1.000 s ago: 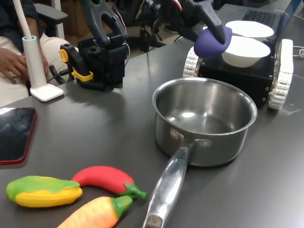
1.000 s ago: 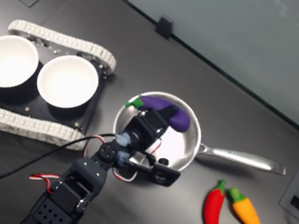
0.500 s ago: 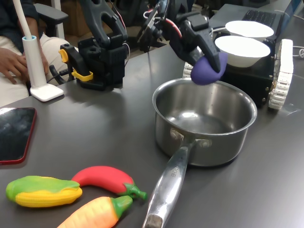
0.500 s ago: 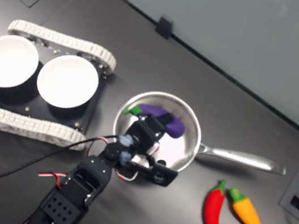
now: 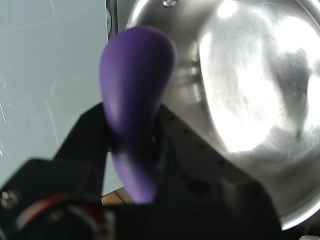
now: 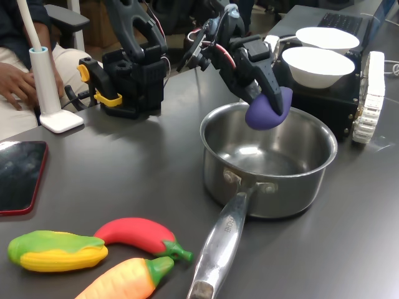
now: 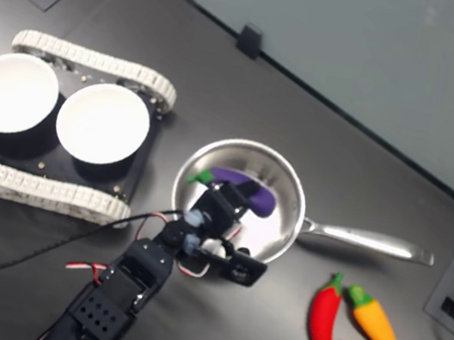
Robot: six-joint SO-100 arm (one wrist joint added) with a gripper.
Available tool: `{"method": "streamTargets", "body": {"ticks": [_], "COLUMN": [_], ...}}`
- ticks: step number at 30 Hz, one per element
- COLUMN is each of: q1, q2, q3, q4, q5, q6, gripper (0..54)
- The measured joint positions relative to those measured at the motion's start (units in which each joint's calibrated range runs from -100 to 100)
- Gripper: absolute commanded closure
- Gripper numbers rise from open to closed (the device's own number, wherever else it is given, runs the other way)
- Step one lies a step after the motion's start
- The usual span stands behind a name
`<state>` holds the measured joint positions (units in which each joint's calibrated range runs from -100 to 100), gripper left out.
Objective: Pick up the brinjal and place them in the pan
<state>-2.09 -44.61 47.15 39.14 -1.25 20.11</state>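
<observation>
Since the earlier frames, we see the gripper has come down from beside the white bowls toward the pan, carrying the brinjal with it. At centre right of the first exterior view, the brinjal's rounded end now sits at rim level, over the pan's far side.

We note the gripper is clamped on the brinjal: in the wrist view, black gripper parts press both sides of the brinjal at mid-length.

Brinjal appearance:
- Smooth, matte purple skin, oblong, with one rounded, broader end.
- In the second exterior view, a green stem cap shows at the left end of the brinjal, near frame centre, inside the outline of the pan.

The pan interior is shiny steel with bright reflections; we see its long handle pointing to the lower centre of the first exterior view.

At lower left of the first exterior view lie a red toy, a corn toy and a carrot toy. Two white bowls sit at upper right on a tracked base.
</observation>
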Motion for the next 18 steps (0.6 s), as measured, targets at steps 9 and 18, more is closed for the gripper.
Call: {"method": "streamTargets", "body": {"ticks": [9, 18], "q1": [-0.1, 0.2], "q2": [0.0, -0.1], "q3": [0.1, 0.1], "q4": [-0.1, -0.1], "q5": [0.2, 1.5], "q6": [0.0, 0.0], "gripper": [43.4, 29.8]}}
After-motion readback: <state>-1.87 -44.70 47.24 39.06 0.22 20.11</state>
